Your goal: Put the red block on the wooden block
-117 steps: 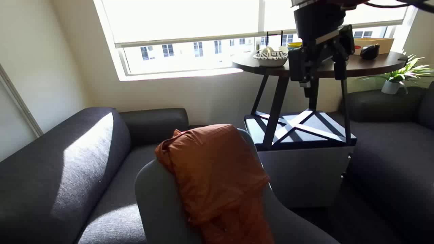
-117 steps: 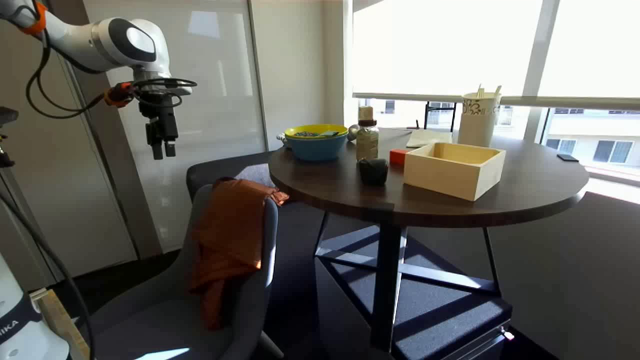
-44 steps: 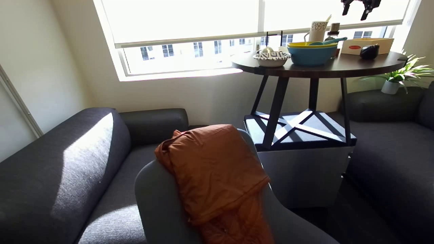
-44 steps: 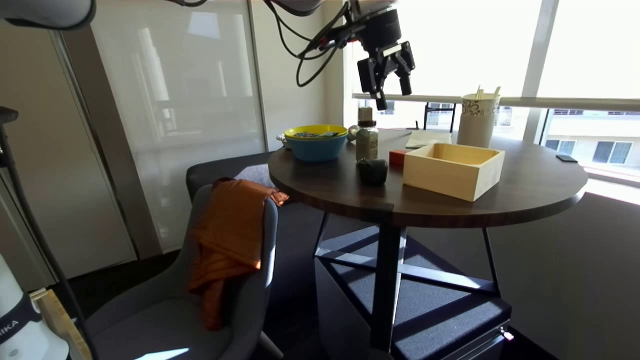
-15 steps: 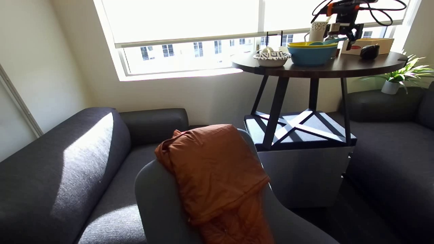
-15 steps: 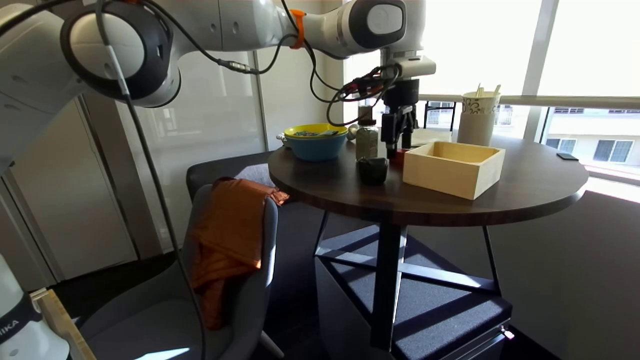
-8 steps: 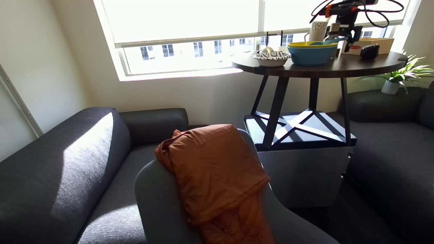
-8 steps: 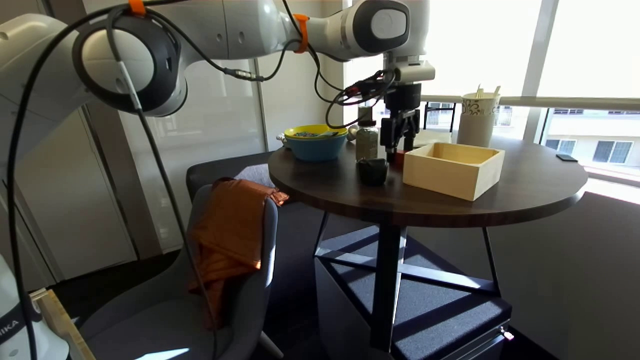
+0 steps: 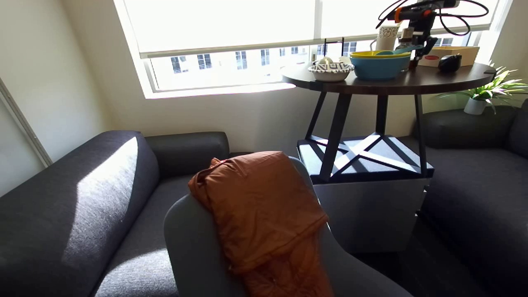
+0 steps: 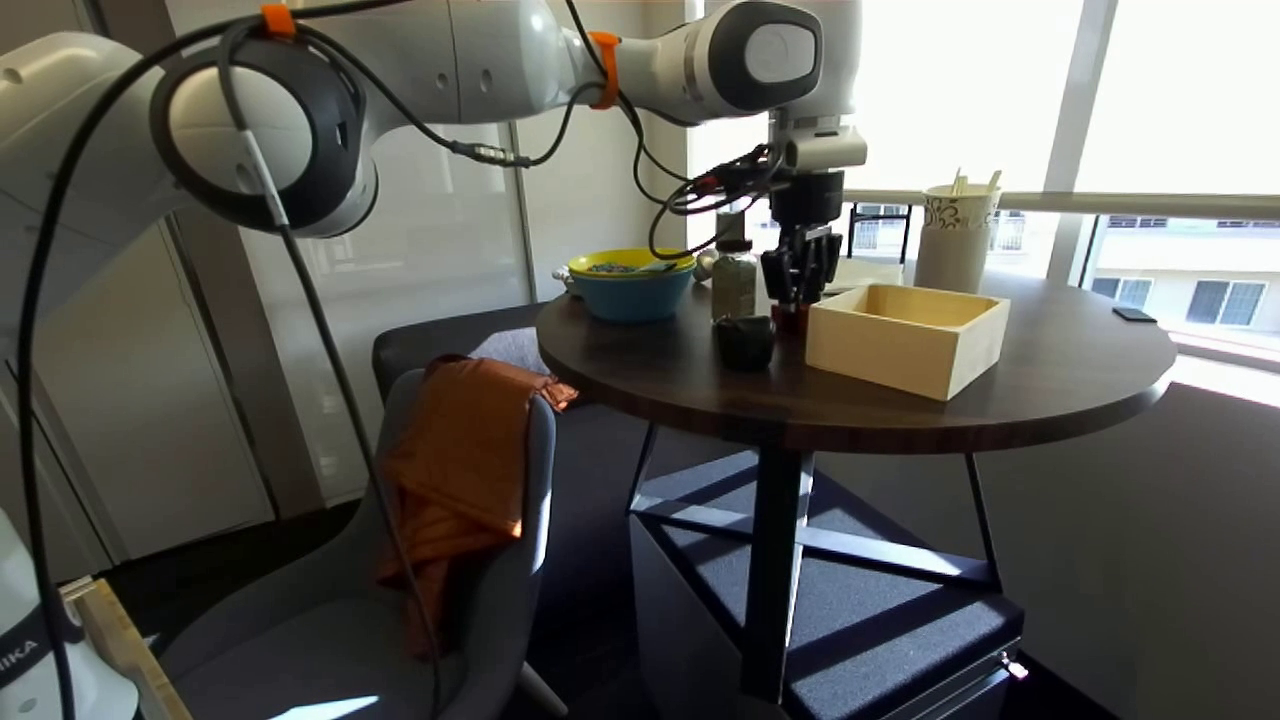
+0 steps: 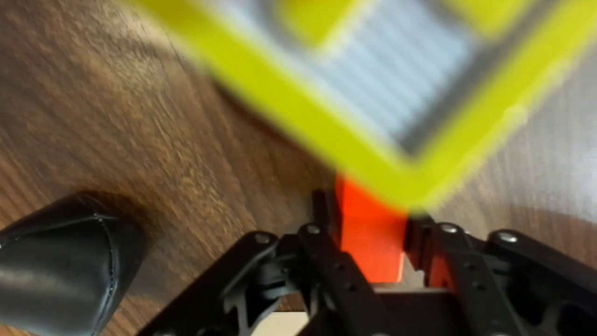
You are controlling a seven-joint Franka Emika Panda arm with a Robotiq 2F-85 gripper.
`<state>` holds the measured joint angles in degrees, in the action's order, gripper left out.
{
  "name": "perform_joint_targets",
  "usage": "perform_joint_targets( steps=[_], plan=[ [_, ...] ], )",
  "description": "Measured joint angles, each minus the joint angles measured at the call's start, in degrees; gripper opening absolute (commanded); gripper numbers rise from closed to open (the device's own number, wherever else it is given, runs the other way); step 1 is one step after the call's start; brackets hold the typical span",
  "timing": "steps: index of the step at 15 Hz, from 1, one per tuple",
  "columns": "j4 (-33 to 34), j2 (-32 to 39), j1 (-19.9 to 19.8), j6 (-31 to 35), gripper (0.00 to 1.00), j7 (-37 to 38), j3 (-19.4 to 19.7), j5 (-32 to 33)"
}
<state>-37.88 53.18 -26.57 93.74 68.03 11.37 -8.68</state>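
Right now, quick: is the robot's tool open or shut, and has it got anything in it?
Tool: closed on the red block, gripping it from two opposite sides.

Bottle (image 10: pixel 734 287) just beside pincer (image 11: pixel 372 221)

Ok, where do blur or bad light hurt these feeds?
Wrist view: a yellow-edged shape is badly out of focus and covers part of the red block; glare pales the table at right. Both exterior views: the blind is blown white. In an exterior view, the near-black, backlit pincer shows little detail.
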Motion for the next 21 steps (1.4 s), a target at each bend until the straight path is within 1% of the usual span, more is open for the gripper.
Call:
perform_joint_targets(
  steps=[1, 6, 9, 12, 15, 16, 19, 21],
  plan=[
    [0.25, 0.02, -0.06, 0.0, 0.08, 0.26, -0.01, 0.0],
    [2.02, 0.04, -0.49, 0.04, 0.08, 1.26, -0.09, -0.14],
    [3.8, -0.07, -1.04, 0.66, 0.08, 1.34, -0.94, -1.72],
    [5.47, -0.67, -1.54, 2.75, 0.08, 1.8, -1.85, -3.55],
    [7.03, -1.81, -1.9, 5.34, 0.08, 2.18, -1.92, -3.72],
    [8.14, -2.16, -2.12, 4.92, 0.08, 2.1, -1.98, -3.66],
    [12.91, -3.37, -2.82, -0.49, 0.08, -0.47, -2.46, -3.34],
    [13.44, -5.95, -2.95, -3.96, 0.08, -4.3, -2.92, -3.23]
  ],
)
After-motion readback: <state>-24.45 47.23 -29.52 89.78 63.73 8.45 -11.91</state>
